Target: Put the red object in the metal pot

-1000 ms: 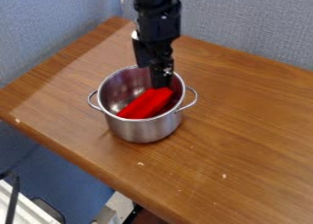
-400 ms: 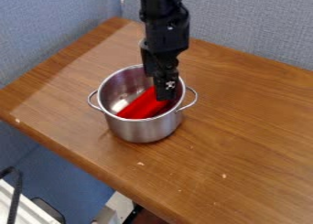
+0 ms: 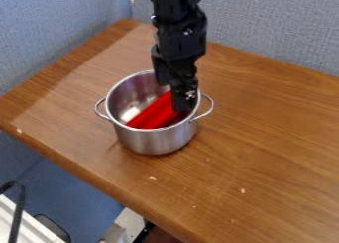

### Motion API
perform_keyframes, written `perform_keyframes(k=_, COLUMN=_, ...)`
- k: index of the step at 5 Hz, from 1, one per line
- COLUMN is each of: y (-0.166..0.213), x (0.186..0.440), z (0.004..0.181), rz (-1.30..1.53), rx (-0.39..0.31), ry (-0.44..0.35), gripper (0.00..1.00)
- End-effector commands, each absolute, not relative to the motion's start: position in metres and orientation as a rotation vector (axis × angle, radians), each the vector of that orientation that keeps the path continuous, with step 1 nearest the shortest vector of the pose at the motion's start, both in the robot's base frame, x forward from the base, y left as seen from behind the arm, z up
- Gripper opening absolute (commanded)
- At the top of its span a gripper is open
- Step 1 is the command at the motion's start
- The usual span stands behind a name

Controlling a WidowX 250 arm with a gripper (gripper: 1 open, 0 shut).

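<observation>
The metal pot (image 3: 131, 134) is a small shiny steel pot with two loop handles, standing near the front-left of the wooden table (image 3: 265, 148). The red object (image 3: 154, 113) lies inside it, slanting from the pot's floor up toward the right rim. My gripper (image 3: 183, 92) hangs from the black arm directly over the pot's right rim, jaws open, fingertips just above the upper end of the red object. Nothing is held between the fingers.
A blue-grey wall stands behind and to the left of the table. The table's left and front edges drop off close to the pot. A blue surface and a white and black object show below at lower left.
The gripper has shifted slightly right and down, closer to the red object, which stays lying in the pot.
</observation>
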State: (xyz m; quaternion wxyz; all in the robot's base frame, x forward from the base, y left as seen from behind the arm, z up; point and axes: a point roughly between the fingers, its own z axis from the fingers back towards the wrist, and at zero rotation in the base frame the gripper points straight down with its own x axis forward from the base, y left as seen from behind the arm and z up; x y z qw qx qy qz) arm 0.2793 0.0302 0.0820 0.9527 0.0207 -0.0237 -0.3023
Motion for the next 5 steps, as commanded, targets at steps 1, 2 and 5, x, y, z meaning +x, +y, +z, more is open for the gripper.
perform_keyframes(k=1, y=0.032, x=0.269, z=0.086, rz=-0.638, rx=0.044, ry=-0.061, gripper=1.00)
perform_keyframes(k=2, y=0.034, x=0.257, z=0.084, rz=-0.660, rx=0.039, ry=-0.057, gripper=0.00)
perform_keyframes(k=5, y=0.031, x=0.261, z=0.088, rz=-0.560, rx=0.031, ry=-0.020, gripper=1.00)
